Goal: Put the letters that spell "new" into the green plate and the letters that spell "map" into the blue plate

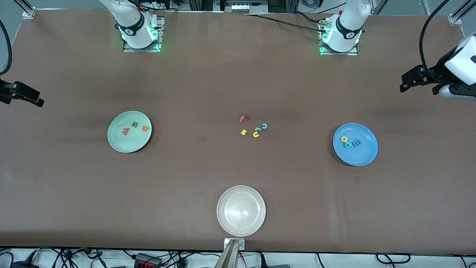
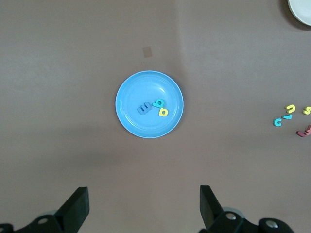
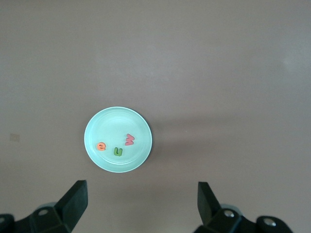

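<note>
Green plate (image 1: 129, 144): I'm seeing the dark green n (image 1: 134, 124), orange e (image 1: 144, 128) and salmon-red w (image 1: 125, 131) all lying inside it, toward the right arm's end of the table.
Blue plate (image 1: 356, 157): it's holding the yellow a (image 1: 344, 139), teal p (image 1: 348, 145) and blue m (image 1: 357, 142), bunched together and possibly touching; hard to say at this size.
Leftovers: red f (image 1: 244, 118), yellow s (image 1: 244, 131), teal c (image 1: 264, 126) and yellow u (image 1: 256, 134) are sitting mid-table, between the two plates.
White-beige plate (image 1: 241, 227): nearest the front camera, nothing in it.
Left gripper (image 2: 143, 206): released, fingers spread wide, hovering high by the blue plate's end, gripping nothing.
Right gripper (image 3: 141, 204): released too, hanging above the green plate's end, empty.
Step in hand: I'm judging both words sorted, so I'm just checking counts.
Doing it well: I'm keeping both arms high and away from the plates, not nudging rims or the spare letters.
</note>
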Robot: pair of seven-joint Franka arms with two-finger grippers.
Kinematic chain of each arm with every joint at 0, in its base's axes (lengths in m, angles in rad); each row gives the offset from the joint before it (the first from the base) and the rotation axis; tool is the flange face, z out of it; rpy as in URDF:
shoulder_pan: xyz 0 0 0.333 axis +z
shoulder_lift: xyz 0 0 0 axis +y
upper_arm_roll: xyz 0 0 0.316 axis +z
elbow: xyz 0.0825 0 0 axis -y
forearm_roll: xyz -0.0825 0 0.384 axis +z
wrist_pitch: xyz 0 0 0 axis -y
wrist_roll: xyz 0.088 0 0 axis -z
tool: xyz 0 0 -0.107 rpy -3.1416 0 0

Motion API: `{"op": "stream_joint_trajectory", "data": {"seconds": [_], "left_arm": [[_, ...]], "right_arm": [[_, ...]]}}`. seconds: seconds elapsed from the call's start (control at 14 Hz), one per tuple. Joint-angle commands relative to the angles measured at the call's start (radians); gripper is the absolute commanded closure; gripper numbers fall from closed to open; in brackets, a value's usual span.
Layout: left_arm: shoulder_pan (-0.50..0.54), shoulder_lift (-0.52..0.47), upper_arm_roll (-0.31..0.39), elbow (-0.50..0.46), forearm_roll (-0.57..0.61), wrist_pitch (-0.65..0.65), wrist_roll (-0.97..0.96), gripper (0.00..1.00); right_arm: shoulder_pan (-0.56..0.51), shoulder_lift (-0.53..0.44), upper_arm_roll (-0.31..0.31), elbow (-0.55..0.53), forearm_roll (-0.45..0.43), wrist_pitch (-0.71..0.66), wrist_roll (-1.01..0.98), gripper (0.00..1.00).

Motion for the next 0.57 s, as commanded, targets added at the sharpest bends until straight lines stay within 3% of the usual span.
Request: {"op": "stream_joint_trajectory", "data": {"seconds": [0.0,0.5], "left_arm": [[0.003,0.015,0.003,0.029,-0.017,-0.011,0.021,0.0],[0.003,0.015,0.002,0.029,-0.017,-0.01,0.021,0.0]], "right_arm": [[-0.015,-0.022,0.009,-0.038,-0.009,0.02,-0.002,0.0],[-0.014,-0.021,0.008,-0.038,-0.01,0.026,-0.008,0.0]]}}
